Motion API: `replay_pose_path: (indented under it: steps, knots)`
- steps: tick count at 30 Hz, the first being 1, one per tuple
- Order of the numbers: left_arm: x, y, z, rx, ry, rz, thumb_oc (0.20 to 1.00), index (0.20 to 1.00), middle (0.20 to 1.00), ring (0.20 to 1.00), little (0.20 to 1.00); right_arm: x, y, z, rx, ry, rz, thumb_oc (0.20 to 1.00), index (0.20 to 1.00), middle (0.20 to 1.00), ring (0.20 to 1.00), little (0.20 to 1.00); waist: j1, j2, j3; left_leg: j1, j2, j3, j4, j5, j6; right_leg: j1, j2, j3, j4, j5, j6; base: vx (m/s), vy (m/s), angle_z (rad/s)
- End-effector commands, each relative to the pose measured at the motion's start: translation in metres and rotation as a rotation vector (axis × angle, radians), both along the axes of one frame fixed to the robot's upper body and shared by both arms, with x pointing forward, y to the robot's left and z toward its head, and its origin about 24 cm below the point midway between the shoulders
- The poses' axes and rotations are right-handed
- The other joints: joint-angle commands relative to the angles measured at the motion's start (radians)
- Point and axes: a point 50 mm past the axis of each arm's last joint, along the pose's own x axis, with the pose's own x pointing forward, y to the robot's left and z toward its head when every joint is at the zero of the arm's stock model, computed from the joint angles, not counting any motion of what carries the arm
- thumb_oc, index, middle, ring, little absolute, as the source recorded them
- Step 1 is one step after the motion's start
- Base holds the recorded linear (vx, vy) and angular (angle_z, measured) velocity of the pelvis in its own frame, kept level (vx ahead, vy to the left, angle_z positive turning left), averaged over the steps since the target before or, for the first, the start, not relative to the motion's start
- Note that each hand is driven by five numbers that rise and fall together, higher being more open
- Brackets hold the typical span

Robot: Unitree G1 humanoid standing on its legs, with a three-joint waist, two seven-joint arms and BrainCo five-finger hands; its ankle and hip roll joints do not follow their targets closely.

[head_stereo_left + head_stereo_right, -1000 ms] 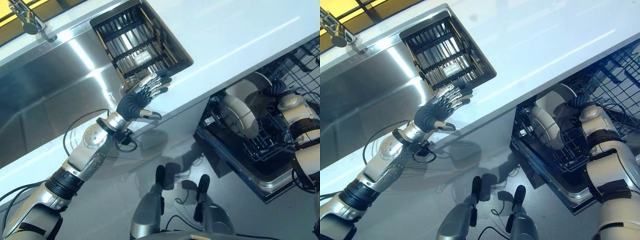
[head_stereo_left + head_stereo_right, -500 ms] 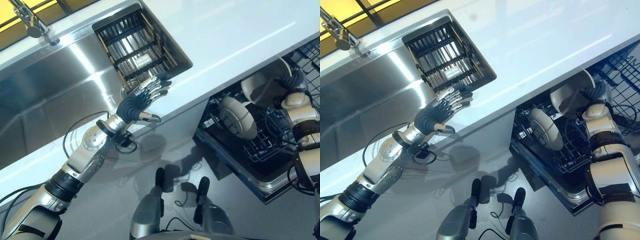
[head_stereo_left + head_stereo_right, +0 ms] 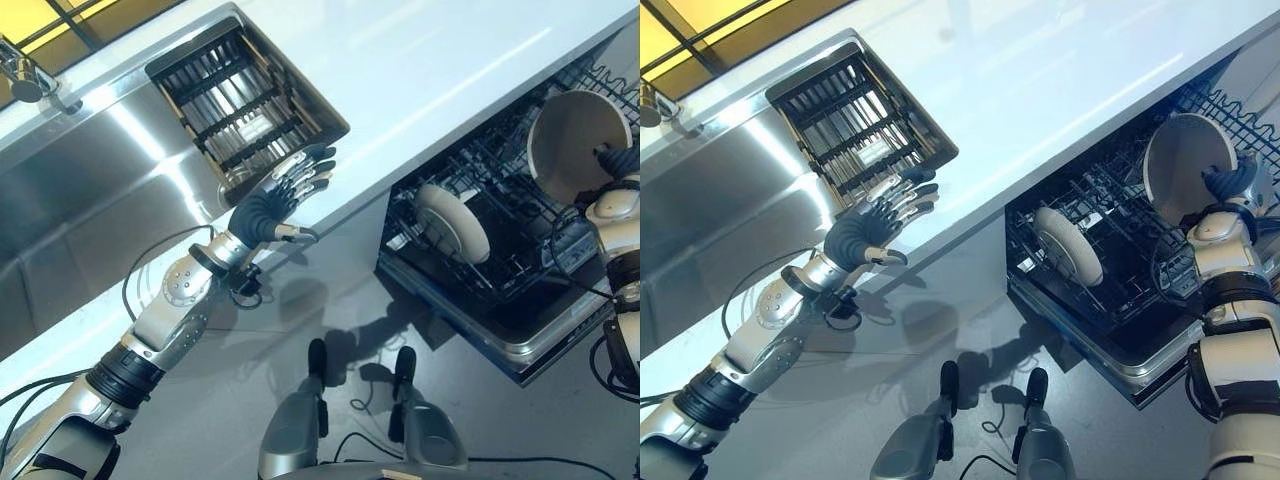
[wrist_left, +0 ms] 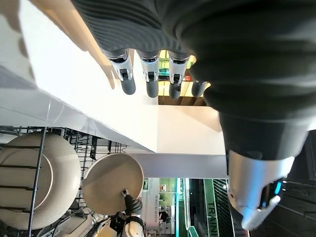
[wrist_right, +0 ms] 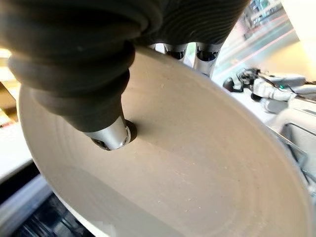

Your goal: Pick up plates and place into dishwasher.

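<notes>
The right hand (image 3: pixel 1230 180) pinches a plate (image 3: pixel 1185 165) by its rim above the dishwasher (image 3: pixel 1110 300) rack, one plate already slotted, so the placing step is in hand: lower it edge-on between tines; the left hand (image 3: pixel 275 200) rests open-fingered at the counter (image 3: pixel 420 60) edge.

Kitchen: steel sink (image 3: pixel 90 190), white counter (image 3: pixel 420 60), open dishwasher (image 3: pixel 490 270).

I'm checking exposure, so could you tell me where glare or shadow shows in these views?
Left eye view: bright glare streaks on the sink and the counter; dark shadows on the floor. Right wrist view: the plate in the right hand is partly shaded at its lower left, the thumb casting a soft shadow.
</notes>
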Motion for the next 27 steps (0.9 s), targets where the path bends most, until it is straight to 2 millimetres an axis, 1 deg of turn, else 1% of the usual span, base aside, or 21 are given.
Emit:
replay_pose_path:
  steps: [1, 2, 5, 11, 14, 17, 21, 24, 25, 26, 27]
  knots:
    - [-0.009, -0.008, 0.020, -0.057, -0.099, -0.073, 1.000, 1.000, 1.000, 1.000, 1.000, 0.003, -0.001, 0.040, -0.125, 0.021, 0.051, 0.200, 0.200, 0.200, 0.200, 0.200, 0.023, 0.015, 0.008, -0.017, -0.069, 0.062, 0.014, -0.138, 0.025, -0.074, -0.042, 0.003, 0.052, -0.102, 0.056, -0.01, -0.037, 0.01]
    - [-0.009, -0.008, 0.020, -0.057, -0.100, -0.073, 1.000, 1.000, 1.000, 1.000, 1.000, 0.003, -0.001, 0.041, -0.126, 0.022, 0.052, 0.200, 0.200, 0.200, 0.200, 0.200, 0.023, 0.016, 0.008, -0.018, -0.069, 0.061, 0.014, -0.138, 0.025, -0.075, -0.042, 0.002, 0.052, -0.102, 0.056, -0.04, -0.053, 0.01]
    - [-0.007, -0.008, 0.025, -0.051, -0.106, -0.081, 1.000, 1.000, 1.000, 1.000, 1.000, 0.006, -0.004, 0.037, -0.132, 0.138, 0.057, 0.200, 0.200, 0.200, 0.200, 0.200, 0.033, 0.025, 0.017, -0.036, -0.070, 0.056, 0.011, -0.130, 0.023, -0.090, -0.044, -0.007, 0.052, -0.100, 0.056, -0.06, -0.063, 0.03]
    - [-0.007, -0.008, 0.025, -0.052, -0.106, -0.086, 1.000, 1.000, 1.000, 1.000, 1.000, 0.012, 0.001, 0.028, -0.122, 0.282, 0.120, 0.200, 0.200, 0.200, 0.200, 0.200, 0.046, 0.034, 0.030, -0.050, -0.069, 0.047, 0.011, -0.122, 0.021, -0.102, -0.046, -0.022, 0.057, -0.100, 0.052, -0.02, -0.040, 0.02]
    - [-0.006, -0.007, 0.027, -0.049, -0.108, -0.090, 1.000, 1.000, 1.000, 1.000, 1.000, 0.014, 0.003, 0.026, -0.130, 0.338, 0.142, 0.200, 0.200, 0.200, 0.200, 0.200, 0.050, 0.034, 0.036, -0.057, -0.068, 0.047, 0.011, -0.118, 0.020, -0.110, -0.047, -0.026, 0.058, -0.097, 0.053, -0.04, -0.047, -0.01]
    - [-0.007, -0.007, 0.029, -0.040, -0.116, -0.104, 1.000, 1.000, 1.000, 1.000, 1.000, 0.016, 0.007, 0.021, -0.185, 0.435, 0.163, 0.200, 0.200, 0.200, 0.200, 0.200, 0.056, 0.032, 0.044, -0.065, -0.067, 0.044, 0.011, -0.113, 0.019, -0.115, -0.046, -0.030, 0.057, -0.094, 0.054, -0.04, -0.049, 0.00]
    - [-0.007, -0.009, 0.029, -0.031, -0.122, -0.112, 1.000, 1.000, 1.000, 1.000, 1.000, 0.019, 0.012, 0.014, -0.225, 0.513, 0.206, 0.200, 0.200, 0.200, 0.200, 0.200, 0.060, 0.025, 0.046, -0.068, -0.066, 0.040, 0.011, -0.110, 0.021, -0.117, -0.044, -0.035, 0.059, -0.093, 0.053, -0.02, -0.030, 0.01]
    - [-0.006, -0.009, 0.028, -0.021, -0.121, -0.113, 1.000, 1.000, 1.000, 1.000, 1.000, 0.020, 0.014, 0.007, -0.177, 0.521, 0.240, 0.200, 0.200, 0.200, 0.200, 0.200, 0.061, 0.019, 0.047, -0.065, -0.063, 0.041, 0.011, -0.109, 0.021, -0.116, -0.044, -0.037, 0.061, -0.093, 0.052, -0.01, -0.010, 0.00]
    - [-0.006, -0.009, 0.029, -0.018, -0.121, -0.115, 1.000, 1.000, 1.000, 1.000, 1.000, 0.020, 0.014, 0.006, -0.144, 0.476, 0.228, 0.853, 0.853, 0.853, 0.853, 0.853, 0.060, 0.018, 0.048, -0.063, -0.063, 0.041, 0.011, -0.110, 0.021, -0.115, -0.044, -0.036, 0.062, -0.093, 0.052, 0.00, 0.000, 0.00]
    - [-0.006, -0.010, 0.029, -0.018, -0.121, -0.116, 1.000, 1.000, 1.000, 1.000, 1.000, 0.019, 0.013, 0.005, -0.100, 0.437, 0.223, 1.000, 1.000, 1.000, 1.000, 1.000, 0.059, 0.018, 0.047, -0.062, -0.063, 0.042, 0.011, -0.110, 0.020, -0.114, -0.043, -0.035, 0.062, -0.093, 0.052, 0.00, 0.000, 0.00]
    - [-0.006, -0.010, 0.029, -0.019, -0.120, -0.117, 1.000, 1.000, 1.000, 1.000, 1.000, 0.018, 0.011, 0.005, -0.043, 0.392, 0.203, 1.000, 1.000, 1.000, 1.000, 1.000, 0.057, 0.017, 0.045, -0.058, -0.063, 0.043, 0.011, -0.111, 0.020, -0.111, -0.042, -0.034, 0.061, -0.093, 0.052, 0.00, 0.000, 0.00]
